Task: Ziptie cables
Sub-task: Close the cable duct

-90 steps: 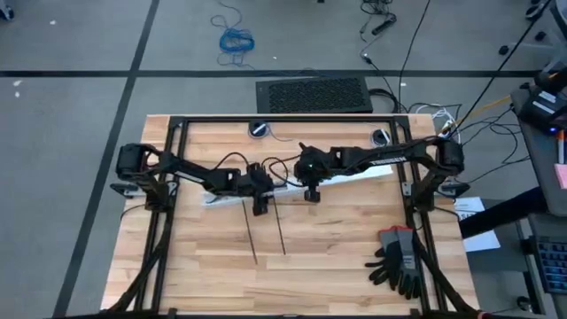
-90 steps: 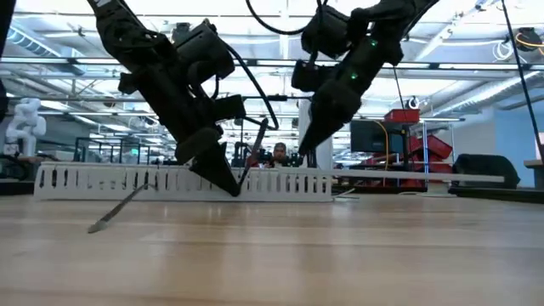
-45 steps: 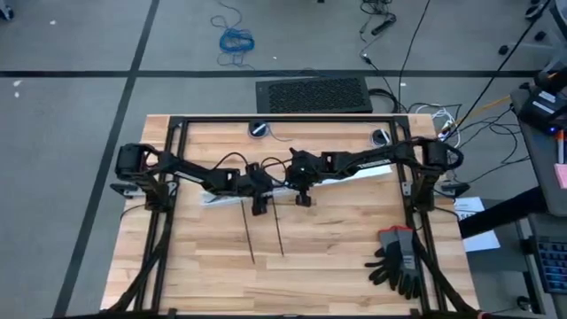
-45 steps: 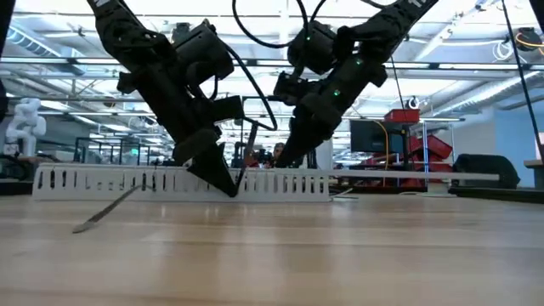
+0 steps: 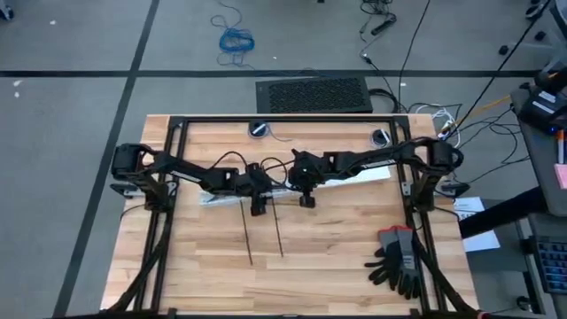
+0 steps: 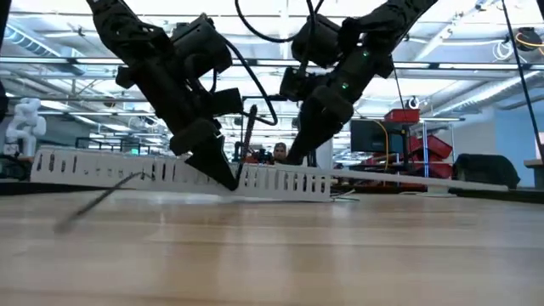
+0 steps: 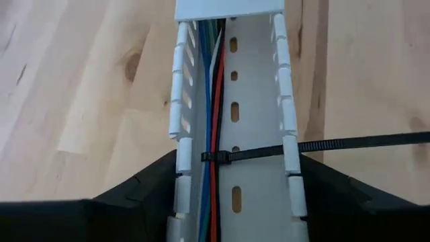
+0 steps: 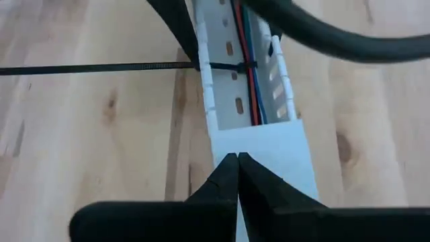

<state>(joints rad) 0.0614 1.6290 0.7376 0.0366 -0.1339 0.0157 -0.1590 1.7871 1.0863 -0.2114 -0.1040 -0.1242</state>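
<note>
Inside white slotted strip (image 7: pixel 255 134), cables (image 7: pixel 211 121) run lengthwise; ziptie (image 7: pixel 322 144) crosswise.

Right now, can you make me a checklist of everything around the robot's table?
Surface: wooden table.
Job's things: cables lying in white slotted strip; two zipties sticking out, one looped round the cables.
Clutter: black gloves on the table.
Grippers: left gripper clamped across the strip; right gripper shut at the strip's end.
Cables: blue coil on the floor.
Surroundings: black mat beyond the table.
</note>
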